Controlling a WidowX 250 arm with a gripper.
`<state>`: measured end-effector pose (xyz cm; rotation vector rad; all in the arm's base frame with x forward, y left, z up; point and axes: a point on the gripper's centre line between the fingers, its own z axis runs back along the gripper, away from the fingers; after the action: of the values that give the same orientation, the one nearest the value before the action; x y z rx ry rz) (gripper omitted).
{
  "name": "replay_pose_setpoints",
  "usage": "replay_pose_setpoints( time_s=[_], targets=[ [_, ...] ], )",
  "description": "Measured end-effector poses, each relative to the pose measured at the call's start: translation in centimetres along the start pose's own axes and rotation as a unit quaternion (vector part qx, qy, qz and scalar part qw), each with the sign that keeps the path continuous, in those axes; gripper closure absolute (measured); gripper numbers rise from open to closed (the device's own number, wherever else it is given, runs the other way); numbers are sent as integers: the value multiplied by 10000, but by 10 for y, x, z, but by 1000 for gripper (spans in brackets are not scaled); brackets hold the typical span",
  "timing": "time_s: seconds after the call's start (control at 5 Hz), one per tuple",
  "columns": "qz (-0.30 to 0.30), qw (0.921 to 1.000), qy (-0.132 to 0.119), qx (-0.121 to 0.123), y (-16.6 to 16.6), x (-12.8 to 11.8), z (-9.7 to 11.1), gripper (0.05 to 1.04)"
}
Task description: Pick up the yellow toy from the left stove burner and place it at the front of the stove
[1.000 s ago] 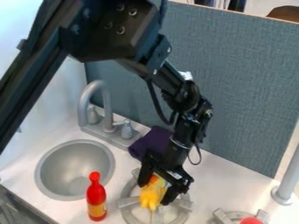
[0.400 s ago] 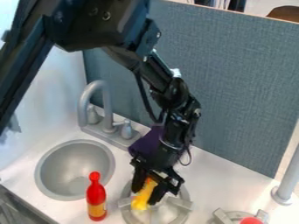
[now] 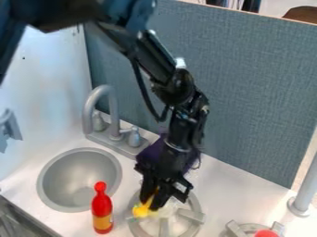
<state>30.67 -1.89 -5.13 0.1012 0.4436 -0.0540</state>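
Over the left part of the near stove burner (image 3: 191, 215), the gripper (image 3: 150, 202) hangs down, its two fingers closed around a yellow toy (image 3: 142, 211). The toy's lower end sticks out beneath the fingers at the burner's left side; its upper part is mostly hidden between them. A purple cloth (image 3: 149, 153) lies on the counter behind the gripper, partly covered by it. To the gripper's left, a red bottle (image 3: 102, 210) with a yellow label stands upright.
The round sink (image 3: 77, 171) lies at the left, with a grey faucet (image 3: 101, 95) behind it. A second burner (image 3: 236, 229) with a red object (image 3: 266, 233) is at the lower right, near a grey post (image 3: 299, 203). A blue-grey panel (image 3: 254, 92) stands behind.
The gripper has shifted left over the burner, and its fingers have drawn closer together on the yellow toy. The toy has moved left with it and shows less.
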Motion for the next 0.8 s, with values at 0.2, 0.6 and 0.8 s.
replay_pose_setpoints(
  time_s=[0.2,0.6,0.8],
  targets=[
    [-210,9996,-53,169,-26,-7,7,882],
    [-841,9963,197,25,-80,-20,0,977],
    [-948,9944,447,132,-88,-26,-12,983]
  ],
)
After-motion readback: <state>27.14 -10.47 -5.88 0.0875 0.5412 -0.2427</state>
